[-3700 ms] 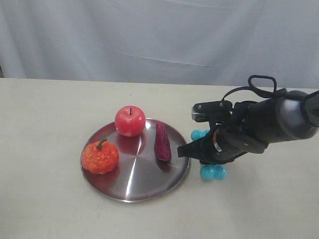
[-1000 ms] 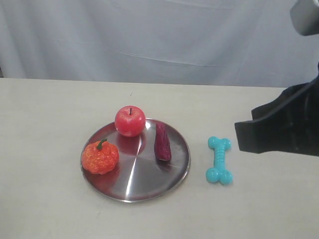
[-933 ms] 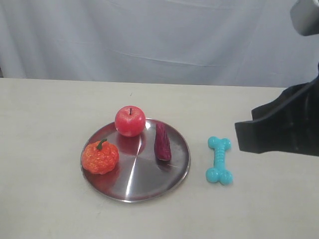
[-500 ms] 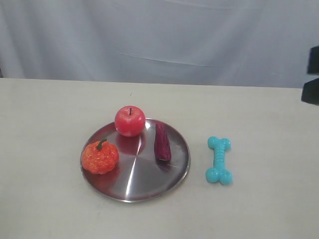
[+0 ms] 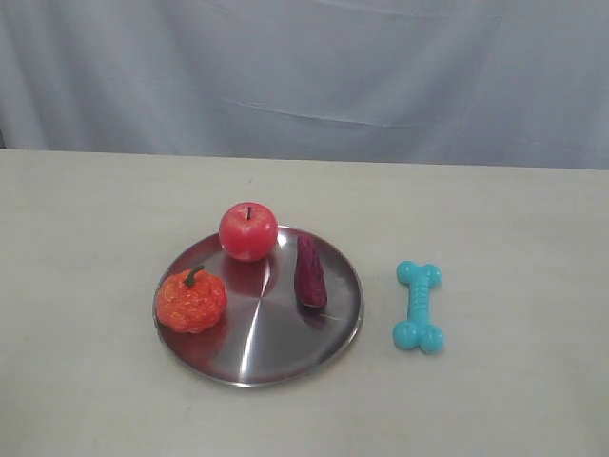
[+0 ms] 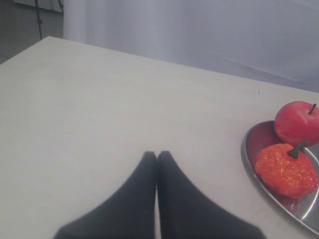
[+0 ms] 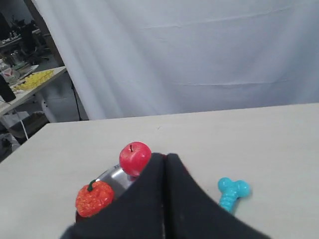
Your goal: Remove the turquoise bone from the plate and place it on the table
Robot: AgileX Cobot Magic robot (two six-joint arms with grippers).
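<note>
Grippers show only in their own wrist views. The left gripper (image 6: 157, 155) has its two dark fingers pressed together tip to tip, holding nothing, above bare table (image 5: 95, 209); the finger bases are cut off by the frame edge. The right gripper (image 7: 166, 157) is likewise closed and empty. In its view the fingers hide most of the plate (image 5: 276, 360) and one end of the bone (image 5: 419, 307). In the left wrist view the plate is cut by the frame edge, and only one curve of rim shows.

The plate holds three things: a red apple (image 5: 248, 231) at the far rim, an orange pumpkin (image 5: 190, 300) at the left rim, and a dark purple piece (image 5: 309, 271) lying lengthwise right of centre. What that piece is meant to be is hard to tell. The plate's middle and near part are bare and mirror the fruit.

The bone lies flat on the table, off the plate, just right of its rim with a clear gap, running near to far. Open table spreads left of the plate, right of the bone, and back to the pale curtain (image 5: 304, 67). The table's near edge is out of frame.
</note>
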